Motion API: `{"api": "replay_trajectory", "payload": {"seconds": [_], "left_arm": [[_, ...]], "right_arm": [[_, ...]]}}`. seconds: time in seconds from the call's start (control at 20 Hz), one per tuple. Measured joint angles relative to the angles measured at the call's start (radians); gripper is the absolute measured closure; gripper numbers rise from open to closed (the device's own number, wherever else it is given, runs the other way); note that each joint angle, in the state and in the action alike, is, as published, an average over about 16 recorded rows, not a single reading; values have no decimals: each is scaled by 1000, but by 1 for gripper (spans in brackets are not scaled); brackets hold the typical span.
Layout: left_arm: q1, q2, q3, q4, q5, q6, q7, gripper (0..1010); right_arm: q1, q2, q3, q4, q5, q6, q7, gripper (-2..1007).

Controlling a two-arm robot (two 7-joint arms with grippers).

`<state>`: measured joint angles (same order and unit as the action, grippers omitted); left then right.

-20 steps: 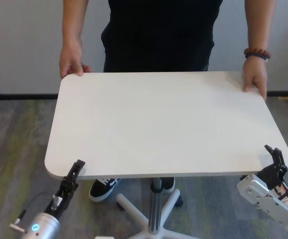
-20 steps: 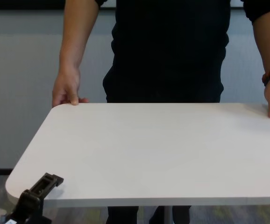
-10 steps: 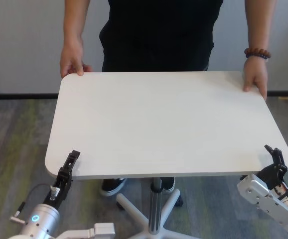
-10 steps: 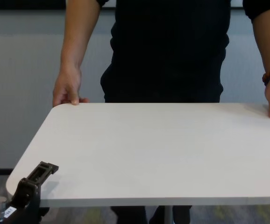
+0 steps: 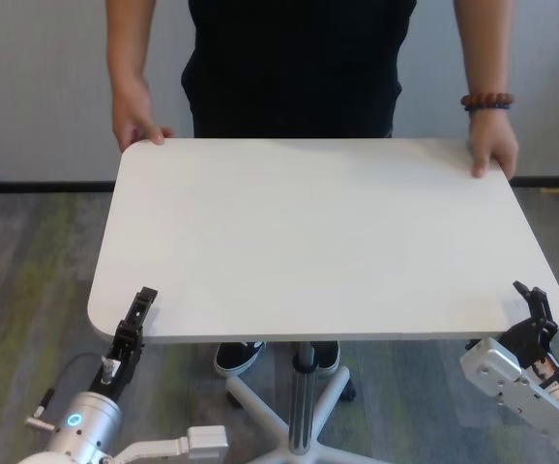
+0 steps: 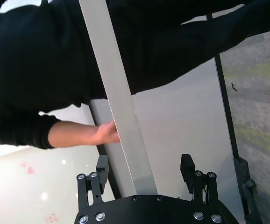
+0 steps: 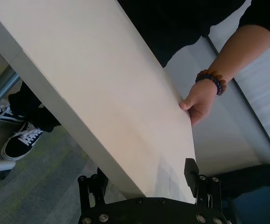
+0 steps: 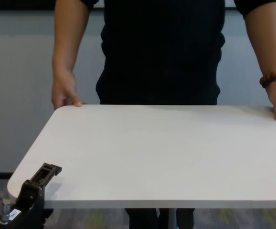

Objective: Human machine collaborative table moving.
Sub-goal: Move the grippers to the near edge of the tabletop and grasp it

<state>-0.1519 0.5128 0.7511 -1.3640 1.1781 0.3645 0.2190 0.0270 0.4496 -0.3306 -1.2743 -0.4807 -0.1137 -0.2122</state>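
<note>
**Table carry: handling notes, grip points, gripper status**

**Position.** The table stands between robot and human. Its white top spans most of the head view; silver centre post and star base sit below, on grey carpet. Human is at the far edge, one hand on the far corner on robot's left, the braceleted hand on the far corner on robot's right.

**Grippers.**
- Left gripper: at near corner on robot's left. Wrist view shows fingers apart, one each side of the thin top edge, w/ visible gaps. Not clamped.
- Right gripper: at near corner on robot's right. Fingers likewise straddle the edge, spread, w/ daylight on both sides. Not clamped.

**Handling (judgement).**
- Top looks stiff and flat; no sag seen. Should transmit push/pull w/o flex.
- Surface is smooth laminate, probably slippery for pads; the thin edge gives little bite depth.
- Single post means weight is central; tilt likely if one corner lifts ahead of the others.
- Whether the base has castors: cannot tell.
- Best hold: near corners, fingers above and below the edge, both sides closing together, matching human's far-corner hold.

**Containers.** None in view; nothing rests on the tabletop.
</note>
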Motion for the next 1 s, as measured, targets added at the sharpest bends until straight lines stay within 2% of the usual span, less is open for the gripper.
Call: {"api": "replay_trajectory", "payload": {"seconds": [0.35,1.0], "left_arm": [[2,-8,-8,4,5,-6,3,10],[4,-6,-10,1,6,-7,3,10]], "right_arm": [[0,0,0,0,0,0,0,0],[0,0,0,0,0,0,0,0]]}}
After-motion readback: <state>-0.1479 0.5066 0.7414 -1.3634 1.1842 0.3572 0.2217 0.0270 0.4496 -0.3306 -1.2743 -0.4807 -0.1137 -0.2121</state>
